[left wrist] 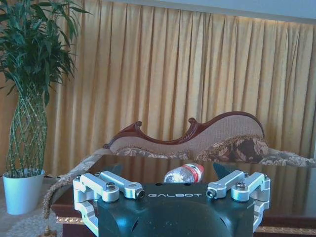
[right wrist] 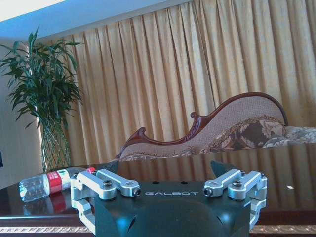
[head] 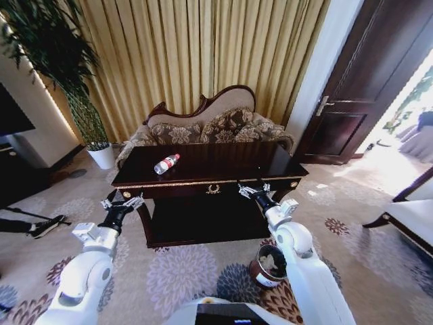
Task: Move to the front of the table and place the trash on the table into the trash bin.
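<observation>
My left gripper (head: 123, 202) and right gripper (head: 253, 191) hang wide; the bottle (head: 166, 164) may roll off the glossy table (head: 270, 169) if nudged.

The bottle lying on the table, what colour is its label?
Red, on the clear bottle; clearest in the right wrist view.

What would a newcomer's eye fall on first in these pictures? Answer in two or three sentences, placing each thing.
First, the dark glossy table at centre, with a clear bottle lying on its side near its left end. Both grippers are held out level before its front edge, the left gripper by the left corner, the right gripper right of the gold emblem. The trash bin stands on the carpet beside the right arm.
</observation>
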Controlling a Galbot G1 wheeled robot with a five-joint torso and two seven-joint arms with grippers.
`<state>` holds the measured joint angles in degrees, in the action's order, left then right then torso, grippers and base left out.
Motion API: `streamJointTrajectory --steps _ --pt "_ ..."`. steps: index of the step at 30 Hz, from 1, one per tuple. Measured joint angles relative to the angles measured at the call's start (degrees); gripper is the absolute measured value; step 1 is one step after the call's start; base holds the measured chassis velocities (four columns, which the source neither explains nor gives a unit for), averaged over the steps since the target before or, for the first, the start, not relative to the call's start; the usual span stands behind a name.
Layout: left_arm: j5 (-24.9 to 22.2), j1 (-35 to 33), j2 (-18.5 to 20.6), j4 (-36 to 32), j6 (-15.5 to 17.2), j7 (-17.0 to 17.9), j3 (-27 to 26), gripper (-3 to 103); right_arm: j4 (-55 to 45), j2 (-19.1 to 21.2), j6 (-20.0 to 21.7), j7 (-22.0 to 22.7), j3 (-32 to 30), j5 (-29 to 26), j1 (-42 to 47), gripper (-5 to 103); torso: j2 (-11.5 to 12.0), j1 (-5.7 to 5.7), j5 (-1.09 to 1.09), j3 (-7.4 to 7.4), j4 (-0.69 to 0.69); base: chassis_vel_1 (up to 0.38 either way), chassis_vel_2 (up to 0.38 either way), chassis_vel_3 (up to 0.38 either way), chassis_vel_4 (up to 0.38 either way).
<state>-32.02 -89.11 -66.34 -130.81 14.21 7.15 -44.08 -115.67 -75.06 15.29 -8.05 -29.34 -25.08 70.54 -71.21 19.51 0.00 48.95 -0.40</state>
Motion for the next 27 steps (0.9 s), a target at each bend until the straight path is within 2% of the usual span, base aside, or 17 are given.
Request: streamJointTrajectory --steps 27 --pt "-0.08 -1.27 -1.71 -0.43 -0.27 -0.26 -0.2 100 1.03 -1.5 0.27 0.0 2.65 0.54 -0.52 100 0.0 0.0 0.01 0.0 0.01 -0.092 0.091 0.092 -0.09"
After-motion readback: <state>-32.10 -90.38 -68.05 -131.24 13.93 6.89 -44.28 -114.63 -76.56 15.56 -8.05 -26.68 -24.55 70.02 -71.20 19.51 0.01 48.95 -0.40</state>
